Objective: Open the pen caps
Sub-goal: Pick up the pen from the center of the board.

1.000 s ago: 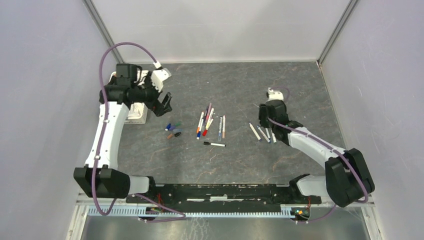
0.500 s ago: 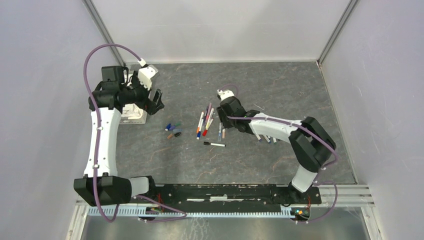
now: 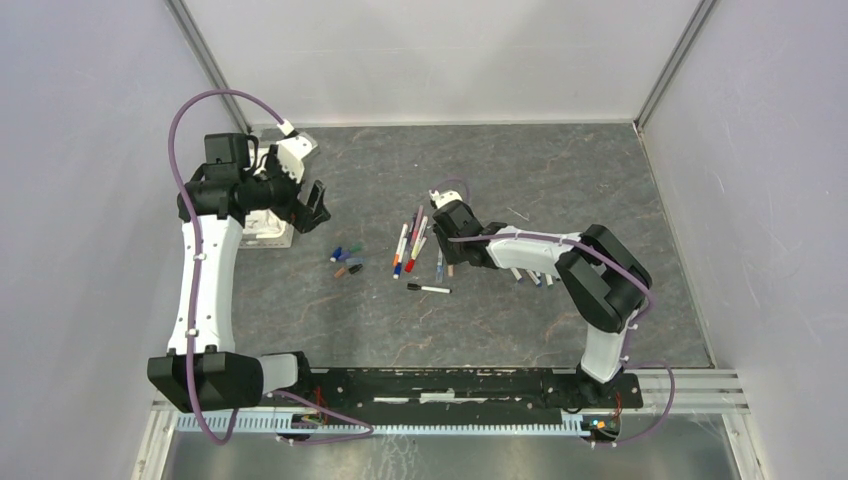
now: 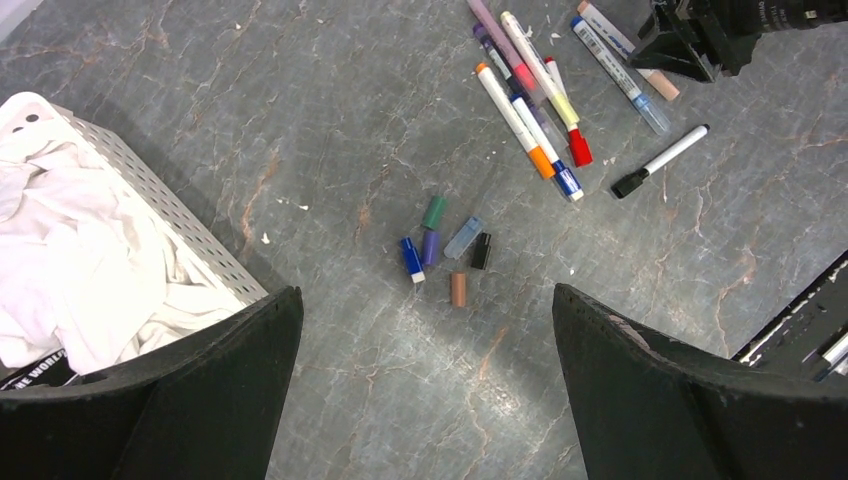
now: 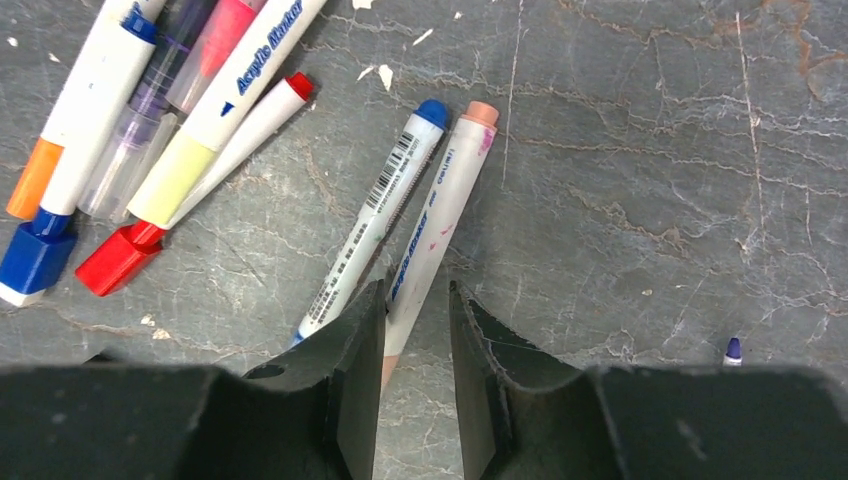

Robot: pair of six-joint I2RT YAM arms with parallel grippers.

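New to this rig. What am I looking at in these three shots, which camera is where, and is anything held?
Two robot arms are bolted at the near edge of a grey table. The wide picture comes from a fixed camera above and behind them. The other two come from a camera on each wrist, looking past that arm's own jaws.

On the table lie a bunch of capped pens, a small cluster of loose pen caps and a white tray holding cloth.

The left arm hangs near the tray, jaws wide open and empty. The right arm reaches into the pens. Its jaws straddle a white pen with a peach end, with a gap showing on one side, so nothing looks gripped yet.
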